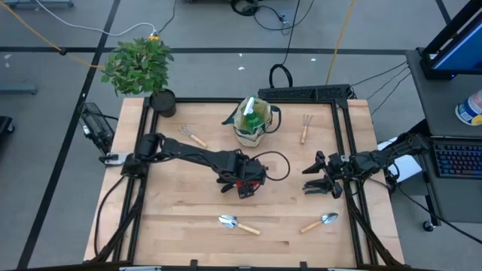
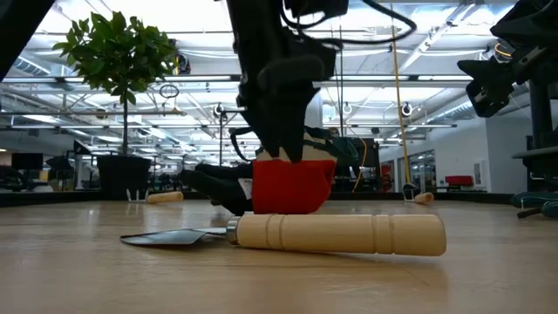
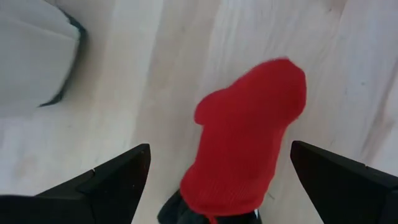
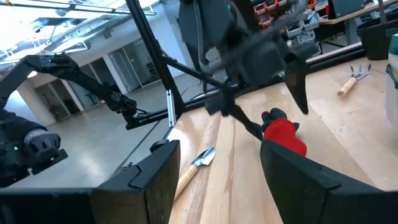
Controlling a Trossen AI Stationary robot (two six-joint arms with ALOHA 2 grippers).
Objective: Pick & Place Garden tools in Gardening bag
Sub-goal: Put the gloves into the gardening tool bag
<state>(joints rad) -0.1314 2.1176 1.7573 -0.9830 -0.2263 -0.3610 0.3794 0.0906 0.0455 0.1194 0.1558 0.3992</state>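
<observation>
**Left hand poised over the red glove**

High view: the left hand hangs over the red-and-black fabric glove at the middle of the pale wooden bench, fingers spread. The round beige canvas bag with dark green trim stands at the far middle, already holding a green item. The right hand waits open at the right. 2 wooden-handled metal trowels lie near the front edge; 2 claw rakes lie either side of the bag.

Low view: the glove lies on the bench under the left arm, behind a trowel.

Left wrist view: the glove sits between the 2 open fingers, not yet gripped.

Right wrist view: the glove shows below the left arm.

To do this well, I judge the hand should drop until the fingers straddle the thick middle of the glove, then close firmly, since soft fabric slips.
</observation>
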